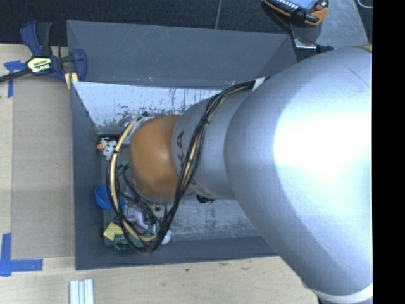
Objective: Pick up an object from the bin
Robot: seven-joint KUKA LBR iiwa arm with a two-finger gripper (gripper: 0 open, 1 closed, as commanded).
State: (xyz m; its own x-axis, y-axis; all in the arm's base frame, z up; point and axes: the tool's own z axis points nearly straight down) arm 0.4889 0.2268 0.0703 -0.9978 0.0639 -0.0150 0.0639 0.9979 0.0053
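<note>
Clutter hugs the left wall of the grey metal bin (pixel 85 170): a small white-and-orange piece (pixel 105 146) farthest, a blue rounded plastic thing (pixel 101 197) lower, a yellow-and-green crumpled thing (pixel 114 233) in the near-left corner. Right of these the end effector (pixel 142 223) sits low under the orange wrist cover (pixel 152 157); released or clenched, I cannot tell. Probably the reach-down step; next would be closing and lifting. That crumpled thing, closest, is too hidden to show its long axis or heading.
</note>
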